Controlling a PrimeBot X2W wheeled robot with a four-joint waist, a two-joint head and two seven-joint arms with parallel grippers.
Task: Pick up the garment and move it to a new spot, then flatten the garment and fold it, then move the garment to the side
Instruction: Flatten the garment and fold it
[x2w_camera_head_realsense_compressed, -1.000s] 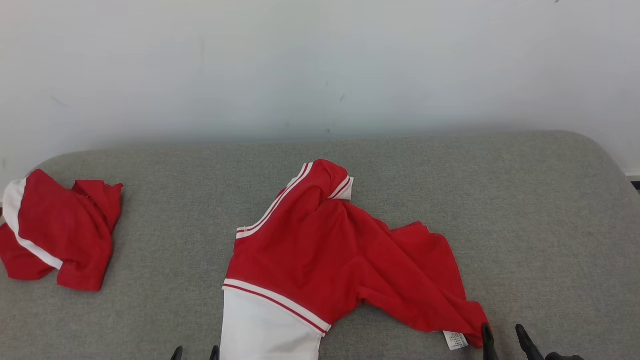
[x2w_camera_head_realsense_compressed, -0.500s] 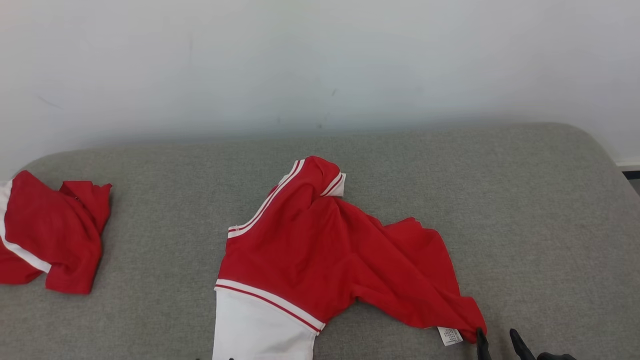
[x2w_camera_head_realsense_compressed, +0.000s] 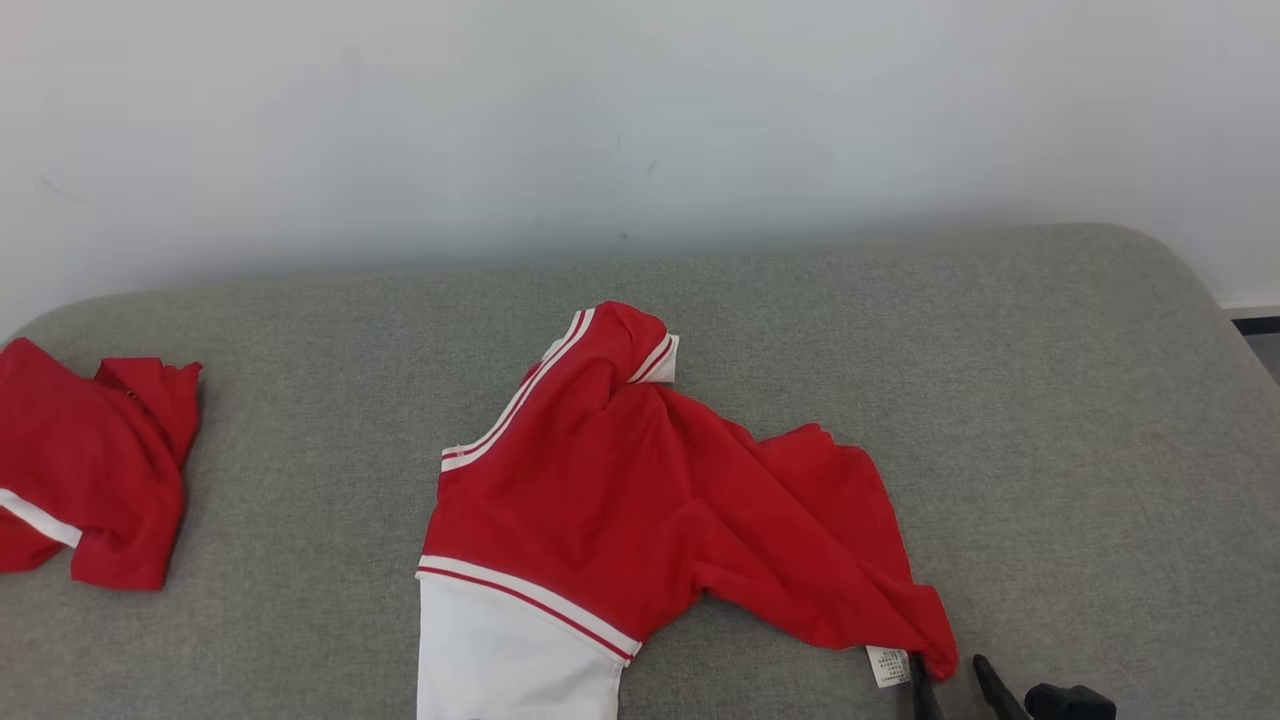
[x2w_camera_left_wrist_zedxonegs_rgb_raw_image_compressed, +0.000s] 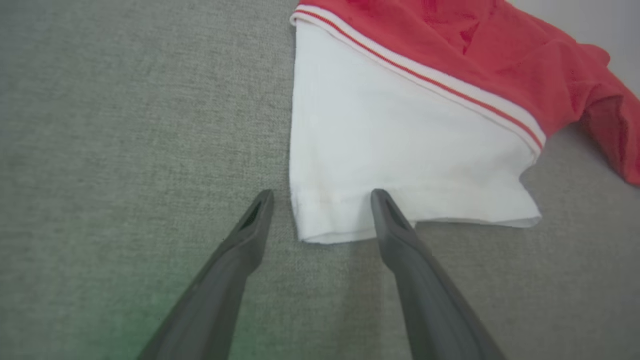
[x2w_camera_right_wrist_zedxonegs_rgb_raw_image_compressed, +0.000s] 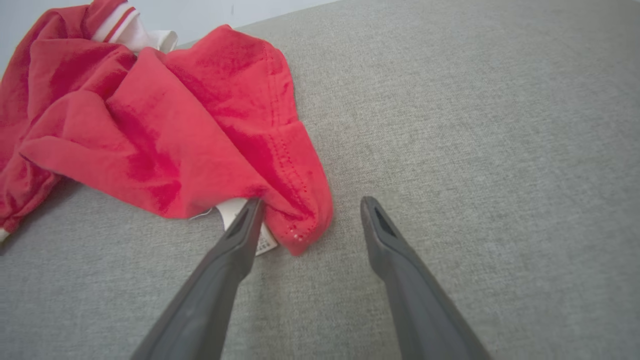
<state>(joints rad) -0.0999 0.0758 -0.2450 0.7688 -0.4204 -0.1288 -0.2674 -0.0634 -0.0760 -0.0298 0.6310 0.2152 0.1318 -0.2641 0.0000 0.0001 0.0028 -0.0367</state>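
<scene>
Garment (x2w_camera_head_realsense_compressed: 640, 500) red with white panel and red-white stripes; second garment (x2w_camera_head_realsense_compressed: 90, 470) red; couch (x2w_camera_head_realsense_compressed: 1050, 420) grey

The garment (x2w_camera_head_realsense_compressed: 640, 500), a red top, is lying crumpled in the middle of the grey cushion (x2w_camera_head_realsense_compressed: 1050, 400), not flattened yet. Its white panel (x2w_camera_head_realsense_compressed: 510, 660) is spreading flat toward the near edge, set off from the red by a striped band (x2w_camera_head_realsense_compressed: 530, 600). A striped cuff (x2w_camera_head_realsense_compressed: 660, 358) is bunching up at the far end. Red folds are trailing to the right, and a care label (x2w_camera_head_realsense_compressed: 886, 665) is peeking out at the near right corner.
</scene>
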